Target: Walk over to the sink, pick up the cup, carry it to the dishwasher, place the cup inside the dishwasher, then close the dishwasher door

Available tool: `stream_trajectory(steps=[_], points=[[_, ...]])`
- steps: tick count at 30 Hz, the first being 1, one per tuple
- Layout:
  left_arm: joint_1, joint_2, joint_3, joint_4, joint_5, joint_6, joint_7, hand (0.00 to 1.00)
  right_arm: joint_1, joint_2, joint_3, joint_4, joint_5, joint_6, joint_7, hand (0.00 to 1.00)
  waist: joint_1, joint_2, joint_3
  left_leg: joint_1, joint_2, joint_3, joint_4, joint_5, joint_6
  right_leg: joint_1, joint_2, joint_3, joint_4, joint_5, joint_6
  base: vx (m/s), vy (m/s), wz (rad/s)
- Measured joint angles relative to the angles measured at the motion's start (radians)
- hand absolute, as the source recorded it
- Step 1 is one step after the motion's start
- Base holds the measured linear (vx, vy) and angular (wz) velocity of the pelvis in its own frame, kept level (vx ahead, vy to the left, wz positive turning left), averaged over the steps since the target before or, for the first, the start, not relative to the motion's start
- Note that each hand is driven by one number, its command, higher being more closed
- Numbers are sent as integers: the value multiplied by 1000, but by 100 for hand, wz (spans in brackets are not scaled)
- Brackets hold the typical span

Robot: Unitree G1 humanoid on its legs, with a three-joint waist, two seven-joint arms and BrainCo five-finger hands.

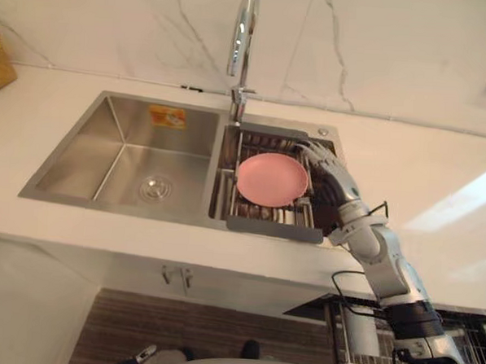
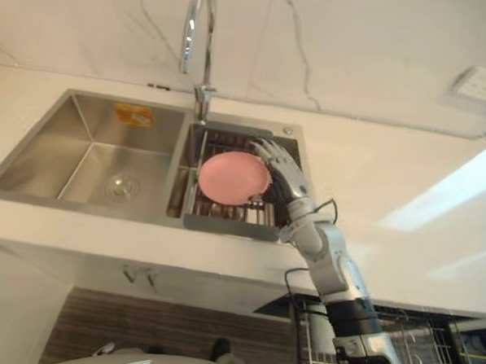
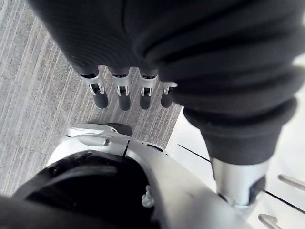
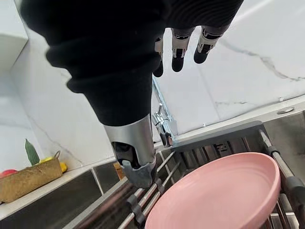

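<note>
We're looking down on the stainless steel double sink [image 1: 122, 155] set in the white tabletop [image 1: 438, 200], with the curved chrome faucet [image 1: 244, 35] rising at the back against the white marble wall [image 1: 380, 51]. A dark metal drain rack [image 1: 273, 227] spans the right basin, and a pink round plate [image 1: 272, 179] lies flat on it. The right hand [image 1: 331, 180] reaches in over the rack just beside the plate's right edge, fingers [image 4: 178, 45] straight and thumb spread, holding nothing; we can't tell whether it touches the rim. The left hand [image 3: 124, 95] hangs low over the grey wood-grain floor [image 3: 28, 100], fingers relaxed and empty. A woven basket of fruit [image 4: 28, 179] sits on the tabletop at far left.
</note>
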State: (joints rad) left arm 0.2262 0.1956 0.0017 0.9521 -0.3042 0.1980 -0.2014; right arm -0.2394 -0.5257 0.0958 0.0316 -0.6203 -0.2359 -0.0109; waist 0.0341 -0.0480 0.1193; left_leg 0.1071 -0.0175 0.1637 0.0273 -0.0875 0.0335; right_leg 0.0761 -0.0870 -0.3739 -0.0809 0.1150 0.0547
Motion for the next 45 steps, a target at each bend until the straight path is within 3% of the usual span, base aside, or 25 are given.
stream_trajectory(steps=[10,21,31,36,45], points=[[27,3,5,-20,-48,-1,-17,0,-75,-69,122,187,-68,-28,-17,0,16,-2,-3,3,-9,-28,-48,37,-6,5,-8,-26,-6,2,-3,-56,23,10],[31,6,-2,-29,-57,-2,-22,0,-121,-69,173,361,-135,0,-7,0,20,0,-4,0,-10,-50,-55,59,-6,1,-9,-49,-6,6,-8,5,7,5],[34,5,-3,-39,-66,-2,-24,0,-122,-33,177,465,-373,59,-216,0,34,1,-4,-1,-10,-81,-78,76,-18,12,-9,-77,-7,1,-11,-7,11,9],[34,3,-3,-39,-70,-1,-24,0,-124,-33,187,511,-416,79,-256,0,45,4,-4,-3,-10,-85,-82,80,-21,12,-8,-82,-7,-3,-9,4,5,1],[40,4,-4,-39,-87,-1,-26,0,-144,-36,218,546,-448,88,-253,0,41,4,-4,-3,-12,-107,-83,86,-21,20,-10,-107,-7,-4,-9,25,28,6]])
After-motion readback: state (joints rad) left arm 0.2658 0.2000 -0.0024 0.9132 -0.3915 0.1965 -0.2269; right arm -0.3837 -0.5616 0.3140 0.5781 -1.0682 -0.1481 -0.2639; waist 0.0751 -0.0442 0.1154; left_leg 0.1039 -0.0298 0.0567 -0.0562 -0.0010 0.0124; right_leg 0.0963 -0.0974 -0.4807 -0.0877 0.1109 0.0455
